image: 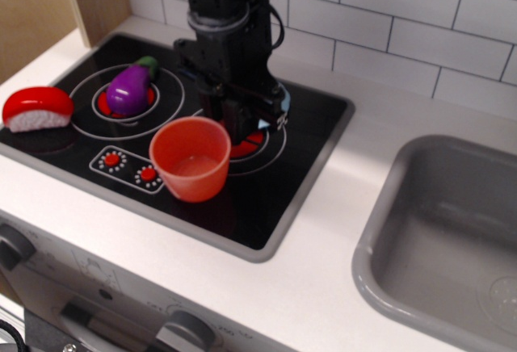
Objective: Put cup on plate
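The orange-red cup [191, 161] stands upright over the front middle of the black hob, right of the two red button marks. I cannot tell whether it is lifted. My black gripper [235, 132] reaches down at the cup's far right side, where the handle is, and hides it. The gripper is shut on the cup there. The light blue plate [283, 98] lies behind the gripper on the right burner. Only a thin sliver of its edge shows past the arm.
A purple eggplant [132, 87] lies on the back-left burner. A red-and-white sushi toy [36, 108] sits at the hob's left edge. A grey sink [452, 223] is set into the counter on the right. The tiled wall is close behind the arm.
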Robot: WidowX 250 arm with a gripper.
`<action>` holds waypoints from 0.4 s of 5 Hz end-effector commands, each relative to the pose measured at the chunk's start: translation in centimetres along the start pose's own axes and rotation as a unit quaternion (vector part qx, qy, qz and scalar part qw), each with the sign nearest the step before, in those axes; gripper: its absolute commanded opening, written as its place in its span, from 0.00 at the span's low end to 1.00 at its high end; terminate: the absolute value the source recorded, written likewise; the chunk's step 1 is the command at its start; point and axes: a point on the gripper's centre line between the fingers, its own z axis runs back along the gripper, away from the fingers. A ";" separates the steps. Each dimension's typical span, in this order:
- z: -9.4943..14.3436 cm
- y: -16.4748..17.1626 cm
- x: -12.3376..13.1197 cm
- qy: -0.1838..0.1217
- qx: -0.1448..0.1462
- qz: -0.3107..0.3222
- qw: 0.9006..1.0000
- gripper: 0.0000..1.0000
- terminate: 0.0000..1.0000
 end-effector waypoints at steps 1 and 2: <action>1.8 2.0 4.7 -0.034 0.006 0.047 0.998 0.00 0.00; 1.7 2.7 5.9 -0.036 0.013 0.059 0.998 0.00 0.00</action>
